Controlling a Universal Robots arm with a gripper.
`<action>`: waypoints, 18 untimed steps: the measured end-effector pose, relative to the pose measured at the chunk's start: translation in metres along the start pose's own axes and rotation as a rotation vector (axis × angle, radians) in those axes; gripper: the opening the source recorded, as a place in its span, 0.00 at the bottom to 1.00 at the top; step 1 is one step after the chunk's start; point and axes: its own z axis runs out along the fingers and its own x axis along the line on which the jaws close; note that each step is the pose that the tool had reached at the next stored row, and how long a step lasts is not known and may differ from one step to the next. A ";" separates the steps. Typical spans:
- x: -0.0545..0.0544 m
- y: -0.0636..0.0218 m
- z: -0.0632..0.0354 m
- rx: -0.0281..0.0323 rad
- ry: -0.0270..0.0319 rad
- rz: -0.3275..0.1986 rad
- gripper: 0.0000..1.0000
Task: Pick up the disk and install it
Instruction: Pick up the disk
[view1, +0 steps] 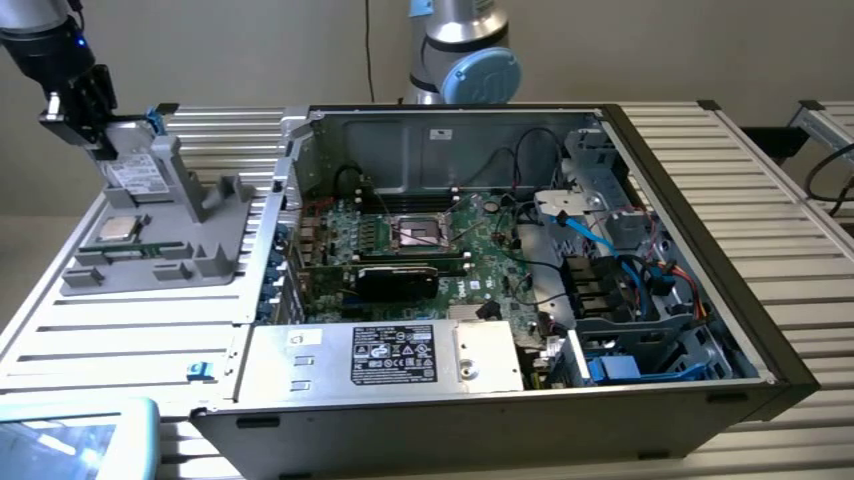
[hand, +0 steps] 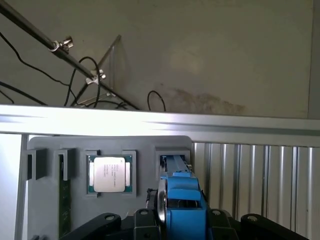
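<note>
The disk (view1: 134, 176), a silver-grey drive with a white label in a blue carrier, stands on edge in a slot of the grey holder (view1: 200, 245) at the exterior view's left. My gripper (view1: 98, 135) reaches down onto its upper end and is shut on it. In the wrist view the disk's blue carrier edge (hand: 182, 192) runs between the black fingers of my gripper (hand: 182, 222), with its far end still in the holder's slot (hand: 172, 155).
A square processor chip (view1: 120, 227) (hand: 109, 173) and a memory stick (view1: 127, 250) lie in the holder. The open computer case (view1: 667, 150) lies to the right, with its motherboard, cables, a silver box (view1: 400, 355) and blue-trimmed drive bays (view1: 627, 355).
</note>
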 end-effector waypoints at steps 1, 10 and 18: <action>0.000 0.0000 0.0000 -0.0004 0.0000 0.000 0.37; 0.000 -0.0001 0.0000 -0.0010 -0.0001 0.000 0.37; 0.000 0.0002 -0.0075 -0.0009 -0.0001 0.000 0.37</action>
